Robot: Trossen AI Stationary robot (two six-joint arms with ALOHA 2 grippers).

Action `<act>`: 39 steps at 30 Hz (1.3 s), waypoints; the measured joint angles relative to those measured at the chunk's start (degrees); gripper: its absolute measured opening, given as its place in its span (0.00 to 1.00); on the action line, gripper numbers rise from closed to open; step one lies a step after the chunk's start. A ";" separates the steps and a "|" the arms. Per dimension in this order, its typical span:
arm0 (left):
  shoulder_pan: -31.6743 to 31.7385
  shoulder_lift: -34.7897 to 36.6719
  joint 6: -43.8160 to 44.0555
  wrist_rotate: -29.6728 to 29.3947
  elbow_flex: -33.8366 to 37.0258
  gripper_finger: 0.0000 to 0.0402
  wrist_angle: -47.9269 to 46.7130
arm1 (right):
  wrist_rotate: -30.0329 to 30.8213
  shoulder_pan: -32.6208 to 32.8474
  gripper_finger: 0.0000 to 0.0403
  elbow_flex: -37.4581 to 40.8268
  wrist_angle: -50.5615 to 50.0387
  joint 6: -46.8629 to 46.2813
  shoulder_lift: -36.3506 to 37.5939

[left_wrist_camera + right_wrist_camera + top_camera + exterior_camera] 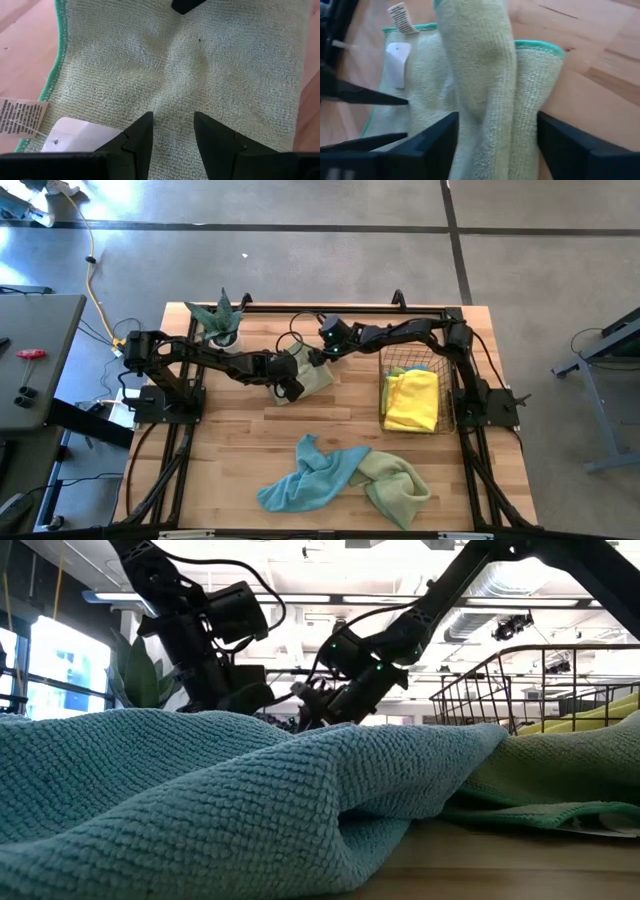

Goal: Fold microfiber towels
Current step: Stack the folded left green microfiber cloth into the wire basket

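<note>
A pale green microfiber towel (312, 375) with a green hem lies on the wooden table at the far middle. Part of it is flat and part is raised in a thick fold (480, 75). My right gripper (495, 145) reaches in from the right and is closing on that fold. My left gripper (172, 135) comes from the left, open, its tips pointing down at the flat part (175, 65) beside a white tag (75, 135). Near the front edge a light blue towel (305, 475) and a green towel (395, 480) lie crumpled and overlapping. My right gripper has the raised fold of the pale green towel (485, 125) between its two fingers (437, 140), and several layers fill the gap. The fingers slant down from the table's right. The fold runs along the fingers while the rest lies on the table. My left gripper's tips stand at the flat towel; I cannot tell whether they touch it.
A copper wire basket (382, 370) holding a yellow towel (412, 402) stands to the right of the work. A potted plant (220, 318) stands at the far left. Bare wood lies between the pale green towel and the crumpled towels in front.
</note>
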State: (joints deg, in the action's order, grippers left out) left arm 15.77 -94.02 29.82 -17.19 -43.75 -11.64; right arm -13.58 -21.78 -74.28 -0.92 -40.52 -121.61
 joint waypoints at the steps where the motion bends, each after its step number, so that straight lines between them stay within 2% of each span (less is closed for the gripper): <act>1: 0.00 0.00 0.00 -0.06 0.00 0.33 0.02 | 0.40 0.06 0.56 0.00 -0.12 -0.03 -0.02; 10: 0.00 0.19 0.51 0.85 -0.07 0.33 -0.08 | 1.05 0.02 0.08 0.16 -0.52 -0.81 -0.31; 12: 0.00 1.42 1.46 1.27 -0.23 0.33 -0.59 | -0.44 0.04 0.03 0.20 -0.37 -0.31 -0.32; 20: -0.07 11.00 1.57 1.59 -1.16 0.33 -0.61 | -6.24 -0.26 0.01 0.22 -0.63 0.43 1.31; 26: -0.48 22.05 1.43 1.60 -1.16 0.33 -1.66 | -6.80 -0.24 0.00 0.22 -4.08 3.21 6.96; 33: -0.96 32.60 -1.94 1.59 -1.18 0.33 -2.49 | -4.62 -0.27 0.00 0.13 -13.62 7.58 17.55; 39: -0.94 37.28 -4.97 1.16 -1.18 0.33 -4.48 | 1.39 -0.31 0.00 0.11 -27.73 11.86 28.70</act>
State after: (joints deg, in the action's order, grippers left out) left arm 14.83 -56.74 24.85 -16.03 -44.93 -16.11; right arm -12.19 -22.09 -74.17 -28.65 -28.66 -92.91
